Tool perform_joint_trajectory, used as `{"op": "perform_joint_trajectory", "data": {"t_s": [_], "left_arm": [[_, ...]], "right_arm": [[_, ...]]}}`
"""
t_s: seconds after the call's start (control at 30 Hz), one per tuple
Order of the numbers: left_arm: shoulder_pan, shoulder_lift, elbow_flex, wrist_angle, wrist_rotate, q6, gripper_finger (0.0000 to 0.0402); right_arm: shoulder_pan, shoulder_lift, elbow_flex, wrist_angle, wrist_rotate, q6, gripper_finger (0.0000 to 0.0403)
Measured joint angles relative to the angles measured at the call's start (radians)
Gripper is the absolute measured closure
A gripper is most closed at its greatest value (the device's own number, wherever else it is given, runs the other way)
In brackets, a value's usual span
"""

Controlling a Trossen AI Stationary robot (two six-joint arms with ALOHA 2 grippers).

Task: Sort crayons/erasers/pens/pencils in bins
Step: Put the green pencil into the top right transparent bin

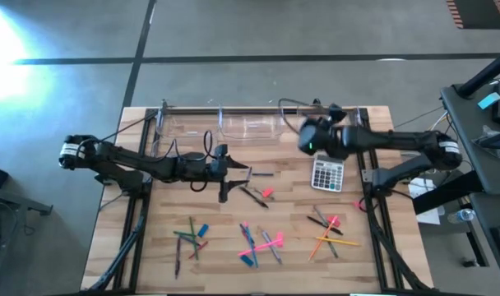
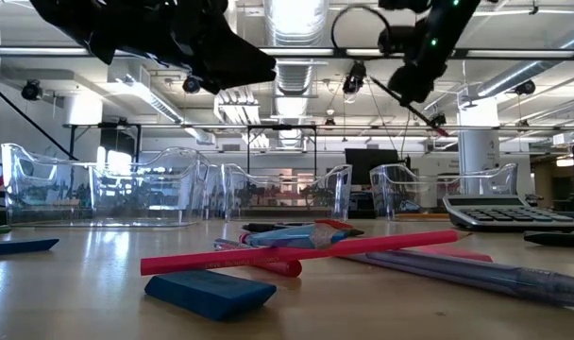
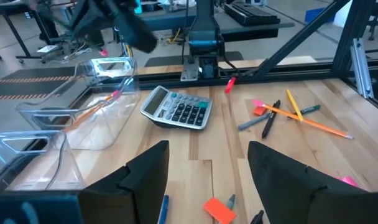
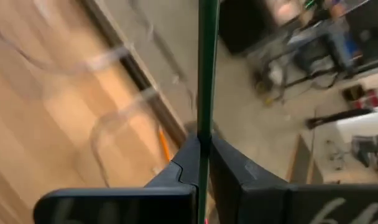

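My right gripper [image 1: 306, 133] is up over the clear bins [image 1: 252, 125] at the table's far edge, shut on a thin green pencil [image 4: 207, 62]. One bin [image 3: 96, 106] has an orange pencil [image 3: 92, 111] lying in it. My left gripper [image 3: 207, 152] is open and empty above the table's middle [image 1: 232, 171], over a few loose sticks and a pink eraser [image 1: 267, 192]. More pencils, pens and crayons lie in groups nearer the front [image 1: 258, 242]. A blue eraser [image 2: 211, 293] lies flat on the wood. My right gripper pinches the green pencil between its two fingers, at the stretch right by the fingertips [image 4: 203, 134]. The pencil sticks out straight past the fingers. In the low view it slants downward from the gripper [image 2: 424, 106], lifted clear above the bins.
A grey calculator [image 1: 327, 174] lies right of centre, just under the right arm. Stick groups lie at the front left [image 1: 191, 237] and front right [image 1: 328, 230]. A metal rail runs behind the bins [image 1: 258, 104]. Bare wood shows between the bins and the left gripper.
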Motion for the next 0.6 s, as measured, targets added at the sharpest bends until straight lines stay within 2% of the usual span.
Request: {"op": "perform_joint_trajectory", "data": {"t_s": [0.1,0.3,0.47,0.6], "left_arm": [[0.000,0.000,0.000,0.000,0.001,-0.004,0.0196],[-0.002,0.000,0.000,0.001,0.025,-0.006,0.0196],[-0.003,0.000,0.000,0.001,0.028,-0.006,0.0196],[-0.003,0.000,0.000,0.001,0.028,-0.006,0.0196]], "right_arm": [[-0.132,0.002,-0.008,0.008,-0.120,-0.127,0.0391],[-0.348,0.023,-0.065,0.020,-0.186,-0.256,0.0391],[-0.435,0.064,-0.103,0.067,-0.271,-0.312,0.0390],[-0.447,0.102,-0.107,0.110,-0.276,-0.359,0.0382]]}}
